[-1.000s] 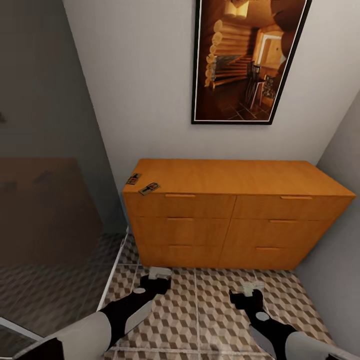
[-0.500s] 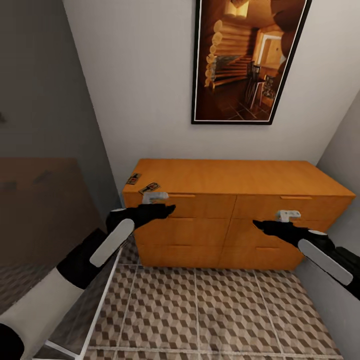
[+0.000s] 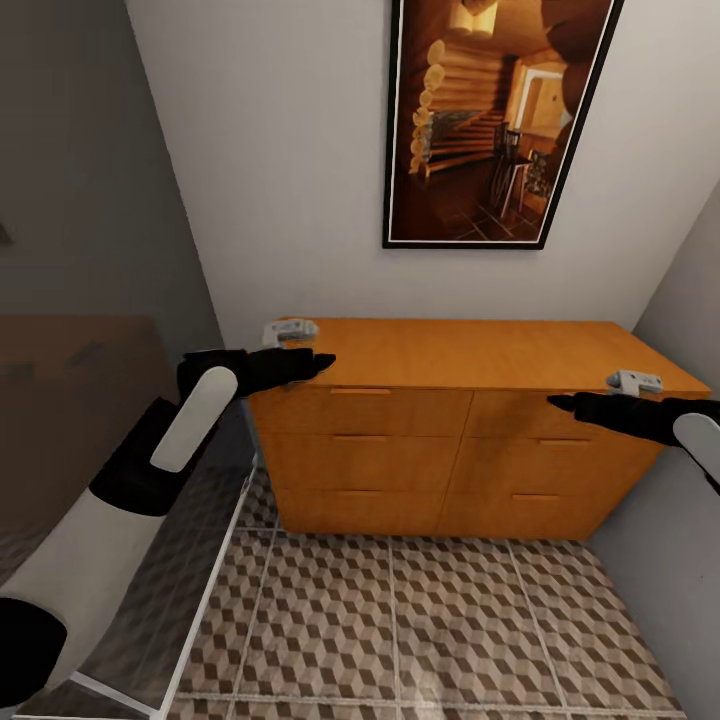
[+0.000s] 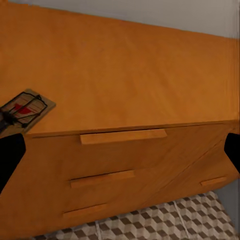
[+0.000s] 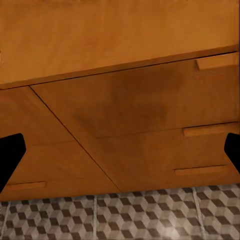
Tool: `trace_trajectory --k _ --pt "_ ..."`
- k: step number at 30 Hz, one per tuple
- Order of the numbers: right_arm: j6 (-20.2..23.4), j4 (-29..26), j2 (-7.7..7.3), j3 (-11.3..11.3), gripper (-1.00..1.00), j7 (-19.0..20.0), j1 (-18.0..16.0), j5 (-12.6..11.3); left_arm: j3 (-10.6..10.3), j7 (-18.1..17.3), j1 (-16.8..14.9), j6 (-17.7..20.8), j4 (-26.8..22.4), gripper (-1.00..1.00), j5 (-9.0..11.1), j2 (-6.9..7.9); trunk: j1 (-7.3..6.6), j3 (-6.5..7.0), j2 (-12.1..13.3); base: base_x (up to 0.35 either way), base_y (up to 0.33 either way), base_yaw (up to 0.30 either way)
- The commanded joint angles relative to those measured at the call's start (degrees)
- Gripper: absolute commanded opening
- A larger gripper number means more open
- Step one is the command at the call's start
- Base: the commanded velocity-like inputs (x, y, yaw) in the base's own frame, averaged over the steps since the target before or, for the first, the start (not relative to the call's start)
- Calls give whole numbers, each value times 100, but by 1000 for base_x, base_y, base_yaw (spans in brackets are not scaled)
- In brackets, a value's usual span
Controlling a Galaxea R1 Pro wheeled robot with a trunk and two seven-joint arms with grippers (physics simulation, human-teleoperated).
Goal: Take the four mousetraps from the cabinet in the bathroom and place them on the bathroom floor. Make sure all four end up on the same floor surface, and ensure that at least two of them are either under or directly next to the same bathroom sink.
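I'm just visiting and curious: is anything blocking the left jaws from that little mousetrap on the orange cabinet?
Nothing visible does. The left wrist view shows the small dark-brown wire mousetrap lying flat at the edge of the orange-brown wooden cabinet top, with only bare wood around it. The left gripper hovers over that corner.

At the left of the head view, the left arm rises from the lower left corner, white upper section, then black forearm with a white stripe, ending mid-left in the left gripper (image 3: 312, 362), pointing right. The right gripper (image 3: 562, 401) enters from the right edge at mid-height, pointing left. In both wrist views, black fingertips (image 4: 10, 157) (image 5: 9, 156) sit at opposite frame edges, spread wide.
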Motion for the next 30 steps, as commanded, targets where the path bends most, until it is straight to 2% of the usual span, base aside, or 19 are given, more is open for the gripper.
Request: trace_trajectory --k 1,5,8,12,15,16,19,20,21,22,24,25,27,28,29,30 --pt "87 -25 -4 -42 100 -58 -20 -61 83 59 -69 63 -8 100 63 -29 0 -6 -3 0 0 0" --pt "199 -51 0 -113 100 -61 -78 -56 230 62 -290 147 -10 100 66 -67 0 -6 -3 0 0 0" --pt "211 -47 33 -125 100 -100 -141 -49 263 65 -401 165 -6 100 61 -69 0 -6 -3 0 0 0" --pt "191 -42 214 -119 100 -357 -212 -45 276 71 -542 178 16 100 53 -79 0 -6 -3 0 0 0" --pt "170 -49 503 -115 100 -700 -267 -25 274 72 -693 180 26 100 51 -108 0 -6 -3 0 0 0" --pt "150 -51 700 -114 100 -839 -320 -3 272 77 -769 176 34 100 48 -141 0 -6 -3 0 0 0" --pt "97 -39 1019 -108 100 -981 -406 86 270 87 -853 166 50 100 38 -191 0 -6 -3 0 0 0" --pt "48 -29 1232 -103 100 -1038 -451 230 270 92 -890 158 60 100 30 -212 0 -6 -3 0 0 0" --pt "22 -22 1335 -101 100 -1058 -469 335 269 96 -905 153 65 100 27 -219 0 -6 -3 0 0 0" --pt "-38 -14 1533 -99 100 -1087 -496 616 269 106 -931 146 69 100 19 -229 0 -6 -3 0 0 0" --pt "-97 -8 1724 -97 100 -1104 -510 974 269 116 -951 142 74 100 14 -234 0 -6 -3 0 0 0" --pt "-150 -7 1915 -96 100 -1117 -516 1369 267 129 -964 139 78 100 11 -233 0 -6 -3 0 0 0" --pt "-190 -7 2109 -97 100 -1125 -520 1767 264 143 -969 137 81 100 9 -227 0 -6 -3 0 0 0" --pt "-218 -5 2308 -104 100 -1128 -520 2138 260 154 -969 139 83 100 10 -216 0 -6 -3 0 0 0" --pt "-227 -4 2403 -109 100 -1129 -518 2301 258 158 -967 140 82 100 13 -208 0 -6 -3 0 0 0" --pt "-241 -2 2573 -116 100 -1131 -508 2575 255 160 -963 144 78 100 16 -192 0 -6 -3 0 0 0"
